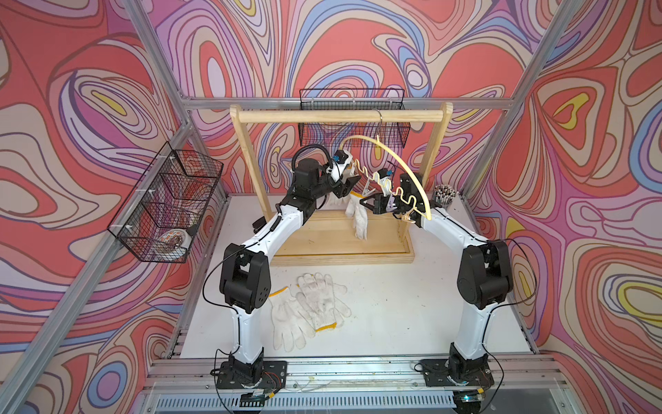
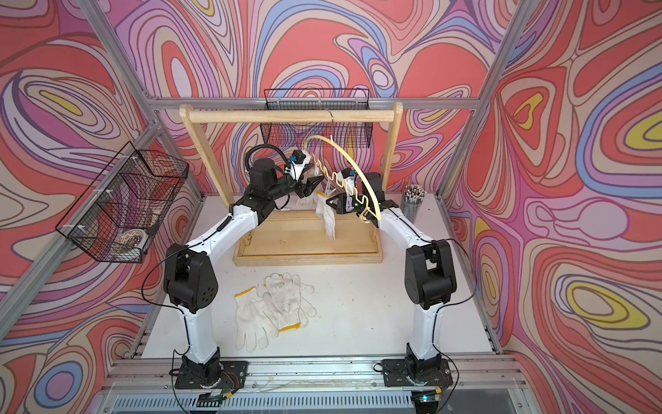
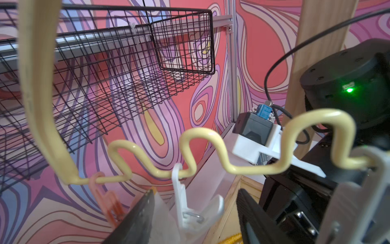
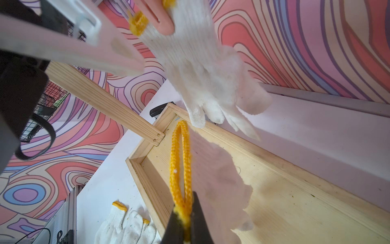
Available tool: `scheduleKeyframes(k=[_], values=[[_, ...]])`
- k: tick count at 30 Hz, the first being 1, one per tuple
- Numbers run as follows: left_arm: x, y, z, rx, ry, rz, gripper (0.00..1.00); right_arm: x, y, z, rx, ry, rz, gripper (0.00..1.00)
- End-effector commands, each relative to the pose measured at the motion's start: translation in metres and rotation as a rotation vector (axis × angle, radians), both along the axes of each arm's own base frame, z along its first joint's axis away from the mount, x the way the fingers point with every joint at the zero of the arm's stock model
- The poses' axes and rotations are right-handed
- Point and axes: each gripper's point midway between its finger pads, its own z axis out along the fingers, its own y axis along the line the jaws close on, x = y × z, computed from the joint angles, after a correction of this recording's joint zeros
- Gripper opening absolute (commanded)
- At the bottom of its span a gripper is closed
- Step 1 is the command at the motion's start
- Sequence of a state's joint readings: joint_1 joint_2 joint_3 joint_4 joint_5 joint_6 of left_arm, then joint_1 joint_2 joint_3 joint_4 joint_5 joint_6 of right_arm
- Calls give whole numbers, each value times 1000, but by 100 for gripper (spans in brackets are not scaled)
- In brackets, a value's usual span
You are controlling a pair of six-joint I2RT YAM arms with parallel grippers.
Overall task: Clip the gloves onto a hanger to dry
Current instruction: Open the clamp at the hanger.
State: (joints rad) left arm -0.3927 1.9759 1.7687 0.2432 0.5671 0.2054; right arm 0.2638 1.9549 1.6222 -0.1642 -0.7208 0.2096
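The pale yellow hanger (image 1: pixel 406 168) hangs by its metal hook from the wooden rail, swung at an angle. My left gripper (image 1: pixel 346 184) is open at its wavy bar (image 3: pixel 211 137), and a white clip (image 3: pixel 190 211) dangles between the fingers (image 3: pixel 137 219). A pink clip (image 3: pixel 107 200) hangs beside it. My right gripper (image 4: pixel 183 221) is shut on the yellow cuff (image 4: pixel 181 160) of a white glove (image 1: pixel 360 218) that hangs below it over the wooden base. Another glove (image 4: pixel 206 69) hangs from the pink clip (image 4: pixel 160 19). Three more gloves (image 1: pixel 308 312) lie overlapping on the white table.
The wooden rail frame (image 1: pixel 340 116) stands on a shallow wooden tray base (image 1: pixel 340 251) at the back of the table. A black wire basket (image 1: pixel 390 136) is mounted behind it and another (image 1: pixel 168 208) on the left wall. A cup of pens (image 1: pixel 444 195) stands at the back right.
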Motion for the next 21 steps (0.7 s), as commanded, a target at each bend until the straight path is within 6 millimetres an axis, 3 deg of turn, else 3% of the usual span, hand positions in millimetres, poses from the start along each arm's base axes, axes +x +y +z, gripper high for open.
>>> scheduleKeyframes(k=[1,14,21], values=[[-1,-6,9,-19,-29,-53,65,2,6,2,8,-5,19,0],[8,-9,3,-15,-18,-50,61,2,5,2,7,-7,18,0],[6,-10,8,-23,-18,-55,49,2,6,2,6,-10,20,0]])
